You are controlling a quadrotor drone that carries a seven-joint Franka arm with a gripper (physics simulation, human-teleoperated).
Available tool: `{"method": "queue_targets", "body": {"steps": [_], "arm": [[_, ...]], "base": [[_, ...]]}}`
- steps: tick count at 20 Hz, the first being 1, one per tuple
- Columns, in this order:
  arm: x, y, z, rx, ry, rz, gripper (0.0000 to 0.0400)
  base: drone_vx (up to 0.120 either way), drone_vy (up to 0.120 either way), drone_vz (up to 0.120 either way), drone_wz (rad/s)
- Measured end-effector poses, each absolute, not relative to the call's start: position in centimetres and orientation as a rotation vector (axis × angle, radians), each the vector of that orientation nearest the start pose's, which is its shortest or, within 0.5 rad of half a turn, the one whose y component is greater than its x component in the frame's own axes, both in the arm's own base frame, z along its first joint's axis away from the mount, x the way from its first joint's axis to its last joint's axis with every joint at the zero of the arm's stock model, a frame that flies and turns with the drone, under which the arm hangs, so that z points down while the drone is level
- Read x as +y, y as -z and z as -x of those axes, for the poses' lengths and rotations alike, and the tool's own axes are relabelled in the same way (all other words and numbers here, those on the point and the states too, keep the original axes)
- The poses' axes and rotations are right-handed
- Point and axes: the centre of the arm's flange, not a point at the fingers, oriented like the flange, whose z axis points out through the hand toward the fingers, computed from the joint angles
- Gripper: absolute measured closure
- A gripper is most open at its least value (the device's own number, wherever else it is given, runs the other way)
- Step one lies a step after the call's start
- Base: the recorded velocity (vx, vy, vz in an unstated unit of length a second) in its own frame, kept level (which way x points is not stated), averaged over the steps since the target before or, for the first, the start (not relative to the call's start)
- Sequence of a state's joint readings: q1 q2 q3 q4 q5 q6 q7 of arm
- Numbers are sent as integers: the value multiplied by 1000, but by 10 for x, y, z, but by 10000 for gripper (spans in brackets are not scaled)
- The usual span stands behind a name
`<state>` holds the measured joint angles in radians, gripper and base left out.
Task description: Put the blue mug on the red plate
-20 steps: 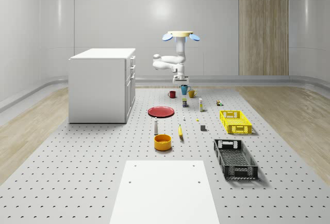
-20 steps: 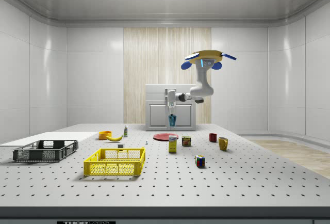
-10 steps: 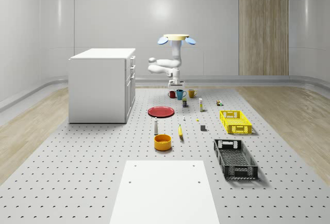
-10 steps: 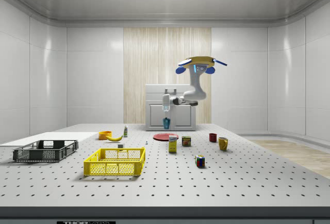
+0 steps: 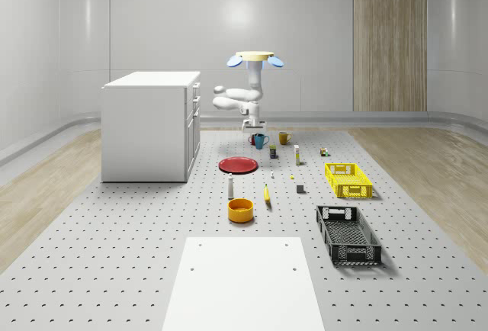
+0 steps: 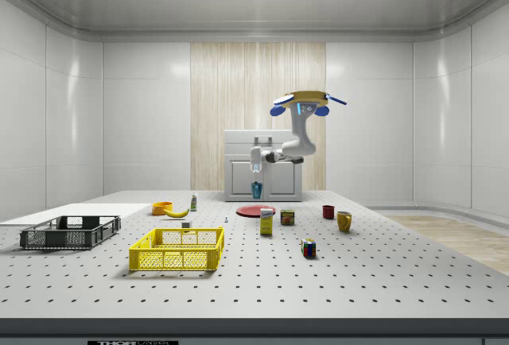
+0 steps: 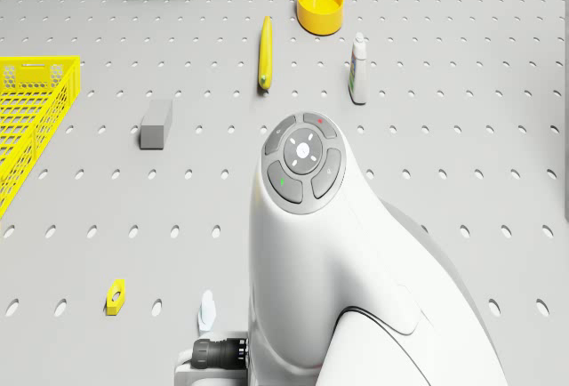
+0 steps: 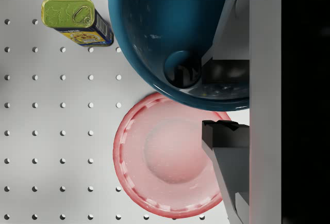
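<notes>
pick: done, end effector [image 6: 256, 176] clamped on blue mug [image 6: 256, 190], mug airborne | drone [image 6: 308, 98] hovering above bench [image 5: 137, 255], near red plate [image 6: 255, 211] | wrist view: plate below mug, off-centre | left: align, lower, release

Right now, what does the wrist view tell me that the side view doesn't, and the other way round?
Wrist view: looking down past the blue mug, the red plate lies partly under the mug's rim, off-centre; a green-lidded tin lies beside them.
Side view: height. The mug hangs clear above the plate, and the drone hovers over the table.
Both: the gripper is shut on the mug's wall, and nothing is on the plate.
</notes>
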<state>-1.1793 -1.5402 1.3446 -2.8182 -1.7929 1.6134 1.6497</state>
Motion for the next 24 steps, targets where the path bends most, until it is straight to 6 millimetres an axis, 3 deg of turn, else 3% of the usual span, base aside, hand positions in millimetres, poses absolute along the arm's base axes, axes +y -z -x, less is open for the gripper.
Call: {"method": "queue_targets", "body": {"steps": [5,12,24], "arm": [[16,-503,-321,-2,-786,-1,300],[20,-503,-321,-2,-786,-1,300],[75,-503,-321,-2,-767,-2,297]], "base": [[0,-120,-120,0],[0,-80,0,0],[0,0,0,0]]}}
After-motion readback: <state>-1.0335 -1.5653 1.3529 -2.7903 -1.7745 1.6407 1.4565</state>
